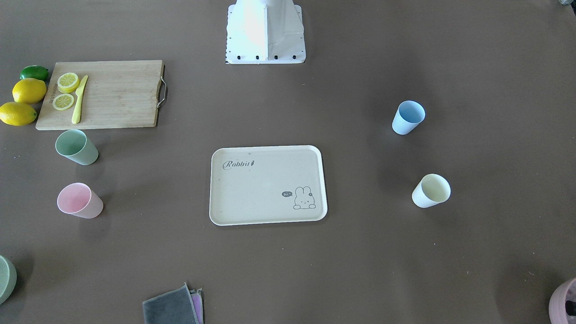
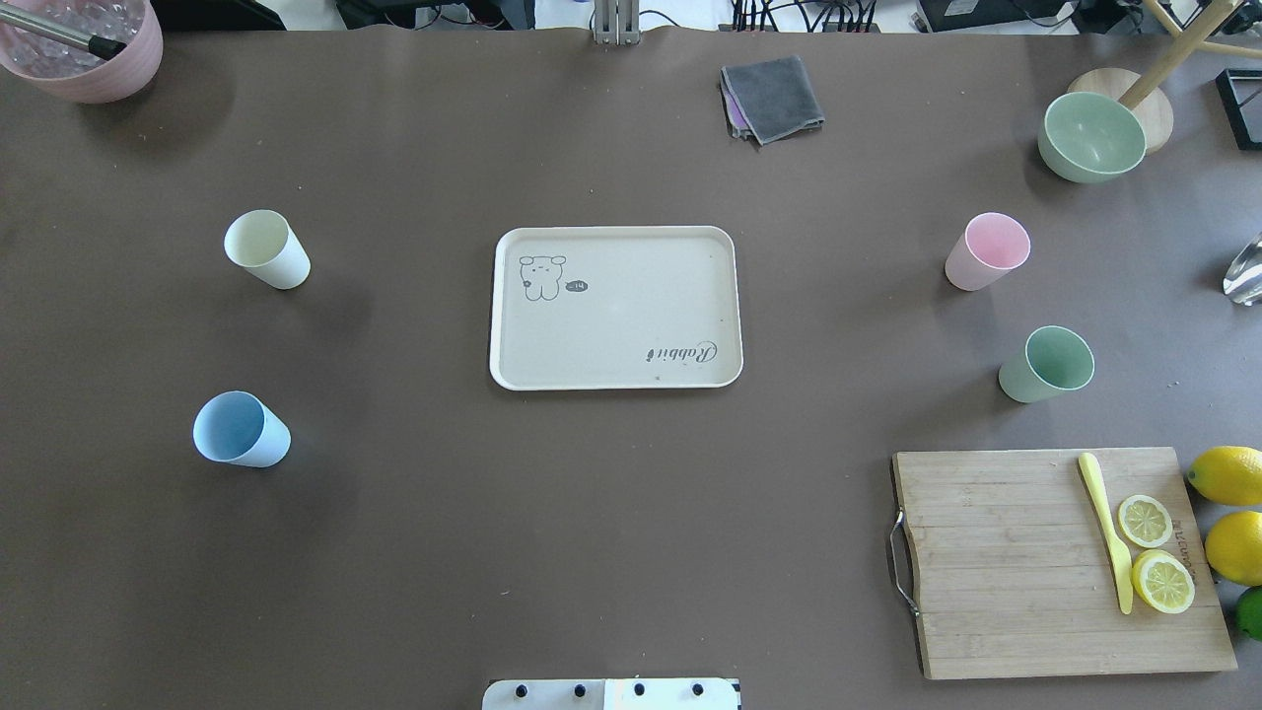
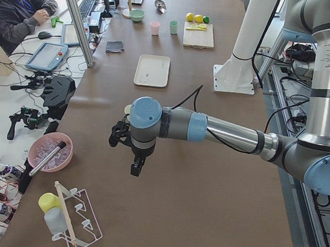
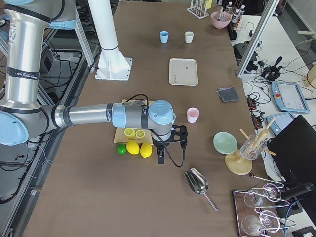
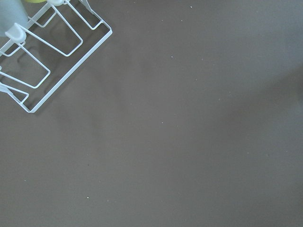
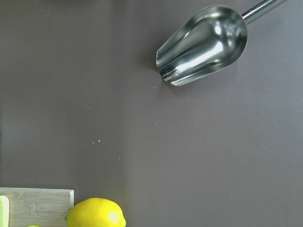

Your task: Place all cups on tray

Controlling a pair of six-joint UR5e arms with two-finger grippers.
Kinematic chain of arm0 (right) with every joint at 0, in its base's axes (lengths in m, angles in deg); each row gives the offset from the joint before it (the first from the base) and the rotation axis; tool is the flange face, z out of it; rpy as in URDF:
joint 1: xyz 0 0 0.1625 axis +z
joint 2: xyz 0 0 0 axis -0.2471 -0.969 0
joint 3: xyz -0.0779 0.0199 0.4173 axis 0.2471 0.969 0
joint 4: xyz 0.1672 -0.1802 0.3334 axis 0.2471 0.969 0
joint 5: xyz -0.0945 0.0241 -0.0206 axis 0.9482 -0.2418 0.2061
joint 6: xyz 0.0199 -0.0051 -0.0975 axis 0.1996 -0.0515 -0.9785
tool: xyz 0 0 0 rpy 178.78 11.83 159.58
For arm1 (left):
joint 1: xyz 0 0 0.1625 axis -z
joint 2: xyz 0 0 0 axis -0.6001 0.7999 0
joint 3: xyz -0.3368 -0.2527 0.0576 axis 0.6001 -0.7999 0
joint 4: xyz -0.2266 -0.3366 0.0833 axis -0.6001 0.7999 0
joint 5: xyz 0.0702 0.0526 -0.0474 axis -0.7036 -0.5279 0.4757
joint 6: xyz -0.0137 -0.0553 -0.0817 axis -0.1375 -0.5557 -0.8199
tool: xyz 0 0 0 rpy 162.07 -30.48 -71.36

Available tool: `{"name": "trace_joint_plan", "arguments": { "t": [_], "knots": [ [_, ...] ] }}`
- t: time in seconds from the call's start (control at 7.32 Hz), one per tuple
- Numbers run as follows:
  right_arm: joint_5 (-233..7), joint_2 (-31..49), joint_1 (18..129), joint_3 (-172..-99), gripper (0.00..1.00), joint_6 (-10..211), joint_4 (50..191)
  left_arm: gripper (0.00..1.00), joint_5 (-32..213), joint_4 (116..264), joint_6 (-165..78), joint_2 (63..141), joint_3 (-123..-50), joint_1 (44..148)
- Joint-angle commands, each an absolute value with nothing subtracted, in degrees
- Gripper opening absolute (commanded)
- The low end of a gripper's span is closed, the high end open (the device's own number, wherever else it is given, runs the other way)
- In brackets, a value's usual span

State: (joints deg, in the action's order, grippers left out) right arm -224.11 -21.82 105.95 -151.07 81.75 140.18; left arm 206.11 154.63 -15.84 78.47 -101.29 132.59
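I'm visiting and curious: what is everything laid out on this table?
cups: 4, green, pink, blue, cream; on the table, two each side of the tray
tray: 1, cream, centre
cutting board: 1, wood, robot's right; bears 2 lemon slices, yellow knife
lemons: 2, yellow, beside board, plus green lime
cloths: stack, grey over purple, far edge
bowl: 1, green, far right
pot: 1, pink, far left
scoop: 1, metal, right end
wire rack: 1, white, left end
grippers: 2, left, right, over the table ends; open or shut unclear
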Motion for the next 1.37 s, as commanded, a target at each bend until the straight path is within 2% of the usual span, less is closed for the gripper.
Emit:
{"name": "trace_joint_plan", "arguments": {
  "t": [0.0, 0.27, 0.68, 0.82, 1.23],
  "knots": [
    [-224.2, -21.5, 106.0, -151.8, 1.0, 81.8, 140.2, 0.98, 206.1, 154.6, -15.8, 78.6, -102.5, 132.6],
    [-224.0, -21.4, 106.0, -152.5, 1.0, 81.9, 138.3, 0.98, 206.2, 156.2, -16.3, 80.6, -102.3, 132.3],
    [-223.1, -21.6, 106.0, -150.0, 1.0, 82.6, 120.6, 0.98, 206.2, 171.3, -16.5, 80.9, -99.6, 132.3],
    [-224.7, -21.2, 106.4, -148.4, 1.0, 83.9, 120.4, 0.98, 206.6, 174.0, -16.5, 82.6, -95.9, 132.2],
    [-225.8, -20.8, 106.4, -148.9, 1.0, 88.7, 116.5, 0.98, 207.5, 174.8, -16.3, 84.4, -96.1, 132.2]
  ]
}}
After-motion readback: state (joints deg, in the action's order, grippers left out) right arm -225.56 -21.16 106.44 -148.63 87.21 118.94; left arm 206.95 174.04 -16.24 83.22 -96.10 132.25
